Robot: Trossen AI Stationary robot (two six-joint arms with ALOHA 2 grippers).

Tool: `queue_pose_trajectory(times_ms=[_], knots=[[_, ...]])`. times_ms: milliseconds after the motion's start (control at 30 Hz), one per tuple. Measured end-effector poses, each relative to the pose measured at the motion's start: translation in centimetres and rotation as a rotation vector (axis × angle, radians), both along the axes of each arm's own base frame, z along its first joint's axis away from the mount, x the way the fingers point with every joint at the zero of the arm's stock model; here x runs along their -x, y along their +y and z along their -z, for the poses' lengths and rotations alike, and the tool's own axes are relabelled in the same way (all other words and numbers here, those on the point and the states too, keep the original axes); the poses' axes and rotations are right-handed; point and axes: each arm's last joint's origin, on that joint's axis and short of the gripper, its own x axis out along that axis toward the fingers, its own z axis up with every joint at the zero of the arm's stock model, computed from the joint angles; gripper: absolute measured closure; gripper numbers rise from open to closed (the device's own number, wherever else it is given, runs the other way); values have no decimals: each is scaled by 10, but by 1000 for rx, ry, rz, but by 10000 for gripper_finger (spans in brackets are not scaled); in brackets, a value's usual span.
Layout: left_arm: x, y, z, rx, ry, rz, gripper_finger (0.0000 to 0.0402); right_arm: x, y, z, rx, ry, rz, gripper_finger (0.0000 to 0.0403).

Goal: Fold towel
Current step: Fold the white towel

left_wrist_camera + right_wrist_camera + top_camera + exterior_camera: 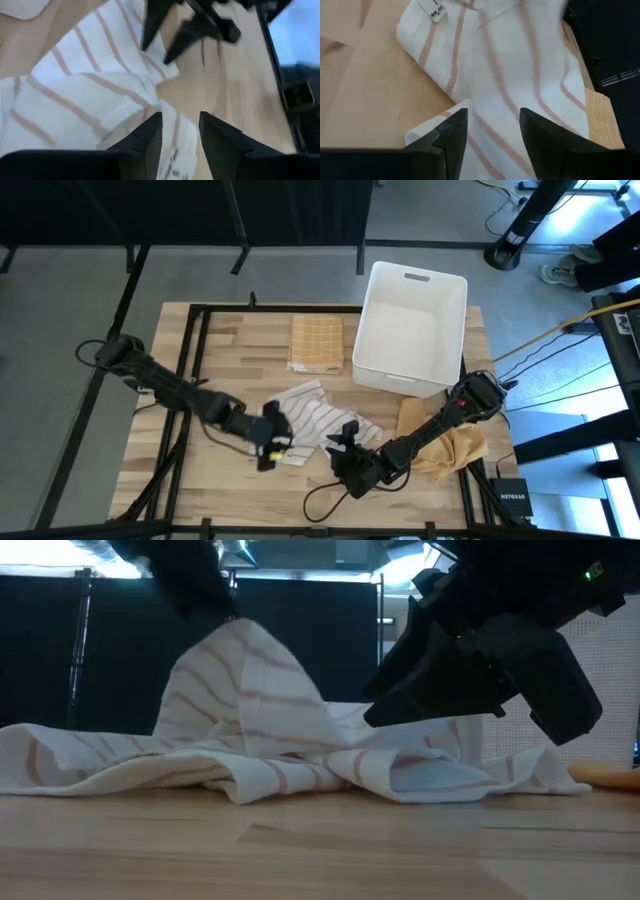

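The white towel with thin reddish stripes lies crumpled on the wooden table's near middle. My left gripper is at the towel's near left edge and is moving above it, part open. In the low view that edge rises to a peak while the rest lies on the table. My right gripper is open over the towel's near right part, one finger on either side of a stripe. Its fingertips are close above the cloth; I cannot tell whether they touch it. My left gripper is over the towel's edge by the printed label, coming from above. Whether there is one layer between its two fingers, several or none, I cannot tell. A fold of the towel stands up off the table as a peak; the towel's remainder stays on the wood.
A folded yellow checked towel lies at the far middle, beside a white plastic bin at the far right. An orange-yellow cloth lies under my right arm. A black cable loops near the near edge. Bare wood lies to the left.
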Motion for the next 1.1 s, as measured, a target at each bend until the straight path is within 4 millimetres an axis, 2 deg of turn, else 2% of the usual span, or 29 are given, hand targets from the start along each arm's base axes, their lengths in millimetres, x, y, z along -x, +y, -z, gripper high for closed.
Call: queue_pose_trajectory(times_ms=[133,267,400,633,933,1100], knots=[[20,-26,6,-70,86,77,289,0,0,0,-3,-3,0,221],[43,-45,16,-69,208,70,293,-1,1,0,-15,-6,-4,221],[50,-57,31,-145,222,48,294,-2,1,-1,-23,-18,-3,221],[46,-57,54,-298,279,106,285,-5,-2,-2,-58,-18,-12,221],[41,-50,74,-418,381,146,217,-5,-1,-1,-65,-9,-21,221],[40,-54,86,-460,418,201,206,-5,-1,-1,-66,-9,-22,221]])
